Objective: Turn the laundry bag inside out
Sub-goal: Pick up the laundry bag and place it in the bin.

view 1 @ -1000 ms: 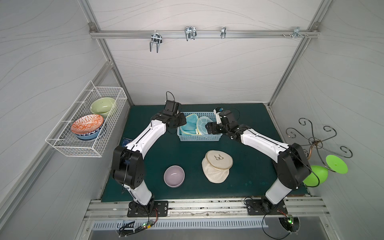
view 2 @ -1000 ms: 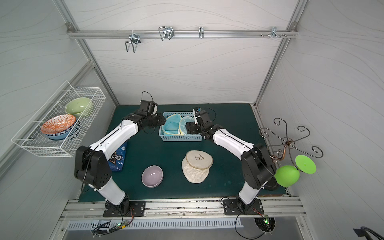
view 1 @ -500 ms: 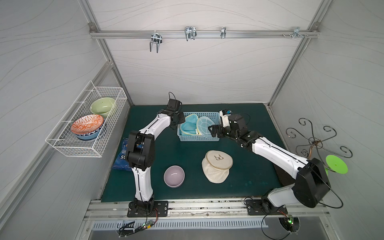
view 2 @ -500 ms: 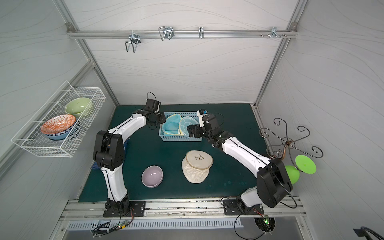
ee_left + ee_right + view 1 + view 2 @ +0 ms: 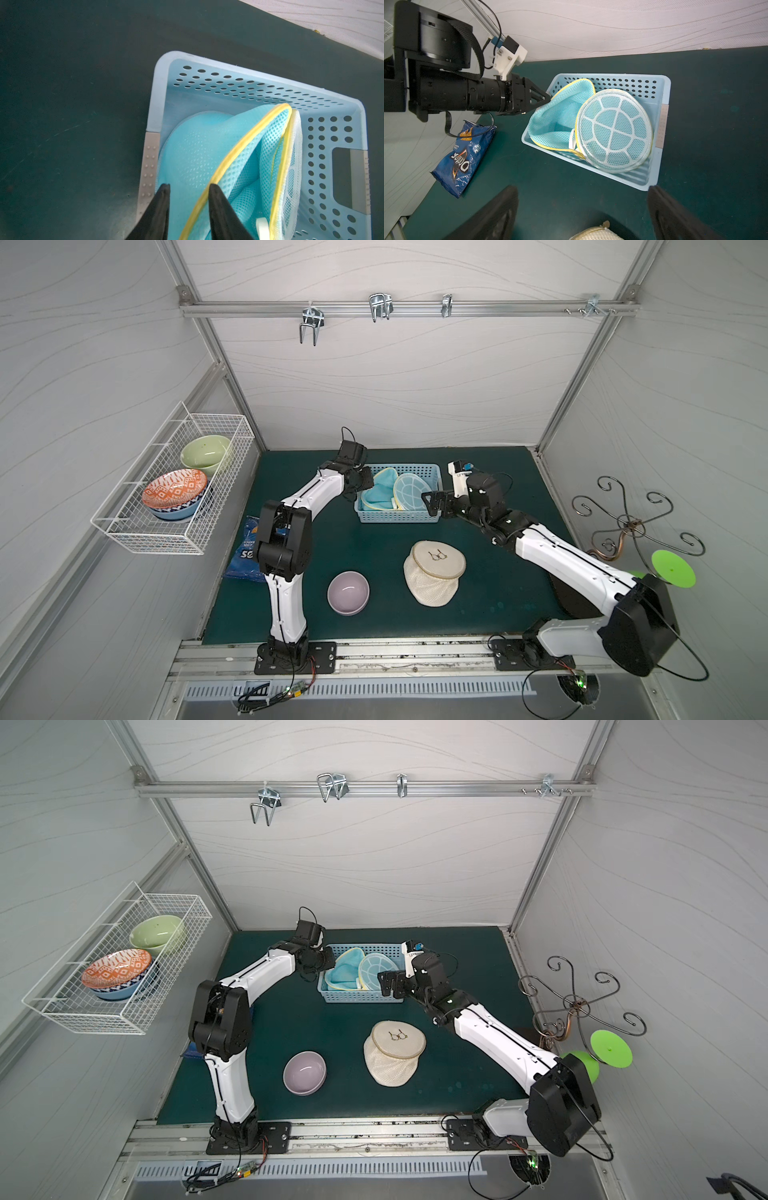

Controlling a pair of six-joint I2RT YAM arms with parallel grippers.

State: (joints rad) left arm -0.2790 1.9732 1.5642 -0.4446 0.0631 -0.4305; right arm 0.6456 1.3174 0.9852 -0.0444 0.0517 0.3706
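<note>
- Not yet gripping the laundry bag point(image 5: 197, 149), the left gripper point(image 5: 188, 187) has its two black fingers point(image 5: 218, 207) partly closed. Light-blue mesh and the yellow-trimmed rim lie loose between them.
- In the right wrist view, the left gripper's tip point(image 5: 548, 98) meets the bag's rim, which rises to a peak there.
- The bag point(image 5: 380, 493) lies inside the pale-blue perforated basket point(image 5: 397, 517), filling the basket's 9 o'clock half in both top views.
- A round mesh panel point(image 5: 614, 131) with white ribs and yellow edging leans against the bag in the 3 o'clock half. It touches the bag, but I cannot tell whether it is joined to it.
- The basket sits toward 12 o'clock on the dark green mat point(image 5: 478, 601), close to the back wall.
- The left gripper point(image 5: 365, 481) enters at the basket's 10 o'clock corner.
- The right gripper point(image 5: 583, 191) is spread wide and holds nothing, with mat and the edge of the cream mesh bag in view between its fingers.
- In a top view the right gripper point(image 5: 432, 502) hovers by the basket's 4 o'clock corner, just beside the rim.
- A cream mesh bag point(image 5: 434, 572) with embroidered glasses lies at 5 o'clock from the basket, well apart from it.
- A lavender bowl point(image 5: 348, 592) sits at 7 o'clock from the basket.
- A blue Doritos packet point(image 5: 464, 158) lies at the mat's 9 o'clock edge.
</note>
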